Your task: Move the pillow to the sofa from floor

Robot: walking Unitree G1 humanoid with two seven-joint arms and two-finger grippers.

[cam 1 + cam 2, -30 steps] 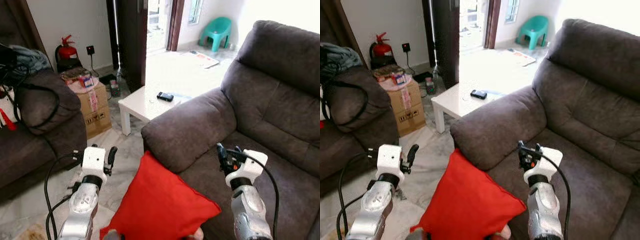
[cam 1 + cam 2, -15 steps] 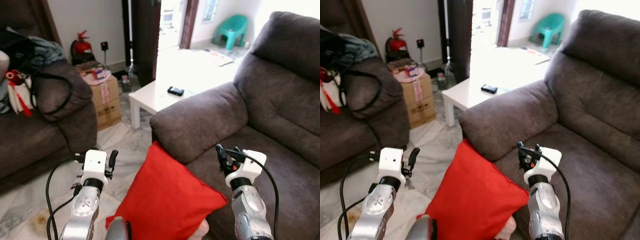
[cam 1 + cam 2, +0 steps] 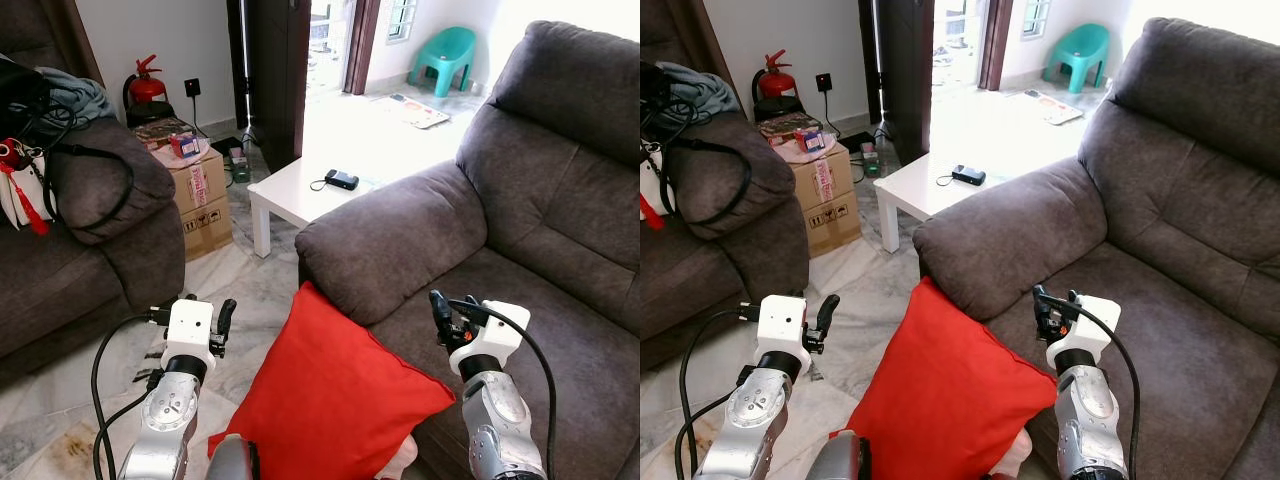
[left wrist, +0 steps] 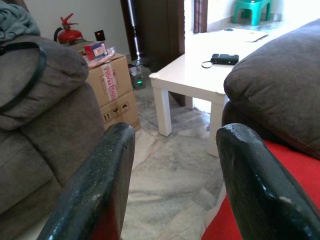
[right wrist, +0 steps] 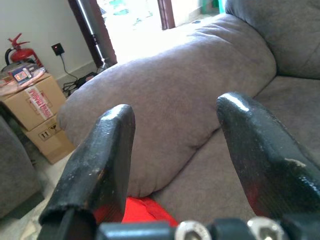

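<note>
The red pillow (image 3: 335, 400) sits low in the middle of the frame, between the two arms. It leans with its top corner against the front of the sofa armrest (image 3: 385, 245). Its lower edge runs out of the bottom of the frame, so I cannot tell what carries it. It looks propped there so it can go up onto the seat — but it is not on the seat yet.

The left hand (image 3: 221, 322) is at the lower left, just beside the pillow's left edge and above the marble floor (image 3: 60, 425). In the left wrist view its two fingers (image 4: 95, 195) stand apart with nothing between them. The right hand (image 3: 437, 305) is at the lower right, over the sofa seat (image 3: 560, 330), near the pillow's right corner. Its fingers (image 5: 100, 160) are spread too, and empty. I think both hands wait on each side so they can press in on the pillow.

Farther back, in the upper middle, is a white table (image 3: 300, 195) with a small black thing on it. A cardboard box (image 3: 195, 185) stands left of the table.

Half a second ago the whole scene sat a bit differently in the picture — the camera moved. The pillow and hands look the same.
</note>
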